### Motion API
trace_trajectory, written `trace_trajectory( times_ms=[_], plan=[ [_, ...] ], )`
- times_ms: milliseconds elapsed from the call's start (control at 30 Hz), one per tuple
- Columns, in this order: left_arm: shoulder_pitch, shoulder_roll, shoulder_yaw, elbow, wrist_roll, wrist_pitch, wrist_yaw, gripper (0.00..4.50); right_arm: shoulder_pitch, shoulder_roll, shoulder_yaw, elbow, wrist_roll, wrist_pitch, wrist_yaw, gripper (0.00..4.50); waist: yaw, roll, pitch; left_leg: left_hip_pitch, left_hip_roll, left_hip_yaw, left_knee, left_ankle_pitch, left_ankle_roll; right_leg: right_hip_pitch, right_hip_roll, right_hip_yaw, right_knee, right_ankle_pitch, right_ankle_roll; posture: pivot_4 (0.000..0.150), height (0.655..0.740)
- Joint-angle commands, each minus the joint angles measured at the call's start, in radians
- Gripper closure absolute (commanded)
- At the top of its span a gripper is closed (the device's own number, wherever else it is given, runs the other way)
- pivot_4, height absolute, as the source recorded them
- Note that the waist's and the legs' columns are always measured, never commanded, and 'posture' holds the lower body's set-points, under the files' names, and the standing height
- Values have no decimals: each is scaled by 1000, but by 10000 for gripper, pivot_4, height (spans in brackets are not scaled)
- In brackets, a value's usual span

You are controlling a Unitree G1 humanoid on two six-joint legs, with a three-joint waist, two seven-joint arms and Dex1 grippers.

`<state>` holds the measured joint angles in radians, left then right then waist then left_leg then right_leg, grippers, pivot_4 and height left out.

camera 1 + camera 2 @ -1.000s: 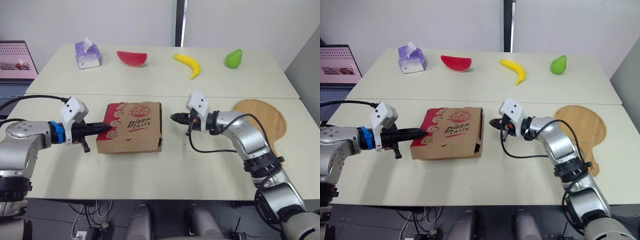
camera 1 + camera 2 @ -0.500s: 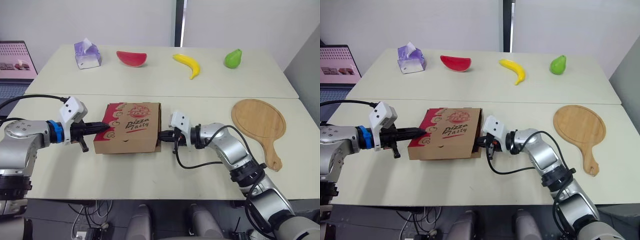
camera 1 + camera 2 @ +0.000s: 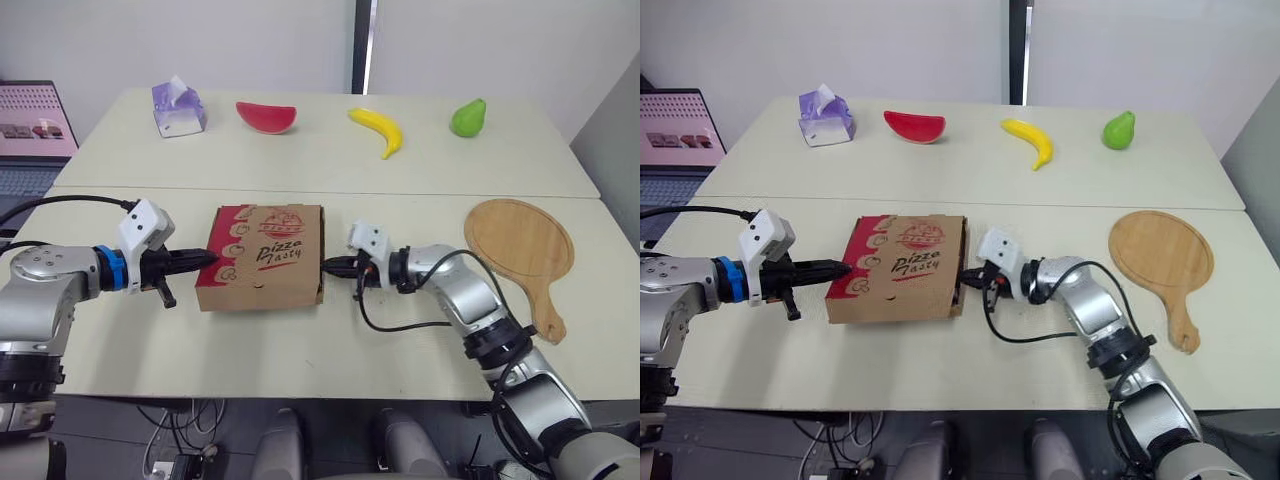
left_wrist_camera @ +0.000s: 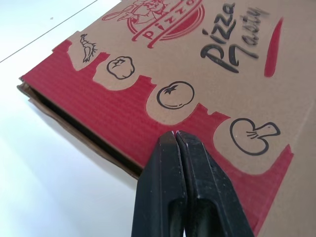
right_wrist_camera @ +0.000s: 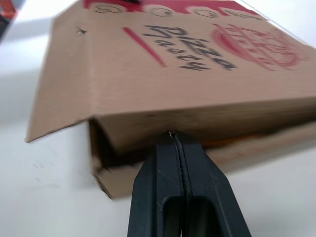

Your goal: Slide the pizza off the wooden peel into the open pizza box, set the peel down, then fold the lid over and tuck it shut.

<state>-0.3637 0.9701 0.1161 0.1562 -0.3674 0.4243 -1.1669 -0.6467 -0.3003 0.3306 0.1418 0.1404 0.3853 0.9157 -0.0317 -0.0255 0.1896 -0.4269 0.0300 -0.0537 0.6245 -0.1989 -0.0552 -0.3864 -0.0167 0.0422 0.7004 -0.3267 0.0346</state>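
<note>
The wooden peel was laid aside and the pizza box lid folded down; only tucking was judged left, with left gripper and right gripper pressed against it, fingers together.

The pizza box is matt, ribbed corrugated cardboard printed in red and black, the peel is smooth pale wood with fine grain, the table has a smooth matt cream top, and the left gripper and right gripper are smooth, faintly shiny black plastic.
</note>
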Motion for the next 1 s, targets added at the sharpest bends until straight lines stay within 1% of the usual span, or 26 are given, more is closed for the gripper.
trace_trajectory(
  times_ms=[33,100,200,300,367,500,567,800,1000],
  plan=[
    [-14,1,18,-11,-1,-12,1,44806,-27,-38,-68,-87,46,-4,31,45000,0,0,0,0,0,0,0,0,0,0,0,0,0,0,0,1500,7400],
    [-19,0,20,-10,-3,-13,-2,44806,-30,-54,-87,-110,51,-21,34,45000,-1,0,0,0,0,0,0,0,0,0,0,0,0,0,0,1500,7400],
    [-37,1,20,-7,-7,-10,-8,45000,-26,-78,-104,-163,59,-63,50,38812,-1,0,0,0,0,0,0,0,0,0,0,0,0,0,0,1500,7400],
    [-54,3,19,-6,-13,-6,-20,45000,-7,-100,-84,-254,81,-46,84,28388,-1,0,0,0,0,0,0,0,0,0,0,0,0,0,0,1500,7400],
    [-65,2,14,3,-8,-12,-23,45000,1,-113,-48,-289,66,-50,106,21376,-1,0,0,0,0,0,0,0,0,0,0,0,0,0,0,1500,7400],
    [-76,-2,7,6,-3,-11,-28,45000,4,-113,21,-293,4,-119,109,6475,-1,0,0,0,0,0,0,0,0,0,0,0,1,0,0,1500,7400],
    [-73,-2,5,-3,-5,-6,-32,45000,0,-103,56,-281,-37,-158,96,194,-1,0,0,0,0,0,1,0,0,0,0,0,1,0,0,1500,7400],
    [-38,3,12,-39,-12,1,-35,45000,-18,-47,140,-187,-171,-248,27,194,-1,0,0,0,0,0,1,0,0,0,0,0,1,0,0,1500,7400],
    [-15,16,10,-54,-1,3,-34,45000,-27,-23,159,-124,-251,-322,-18,194,-1,0,0,0,0,0,1,0,0,0,0,0,1,0,0,1500,7400]
  ],
)
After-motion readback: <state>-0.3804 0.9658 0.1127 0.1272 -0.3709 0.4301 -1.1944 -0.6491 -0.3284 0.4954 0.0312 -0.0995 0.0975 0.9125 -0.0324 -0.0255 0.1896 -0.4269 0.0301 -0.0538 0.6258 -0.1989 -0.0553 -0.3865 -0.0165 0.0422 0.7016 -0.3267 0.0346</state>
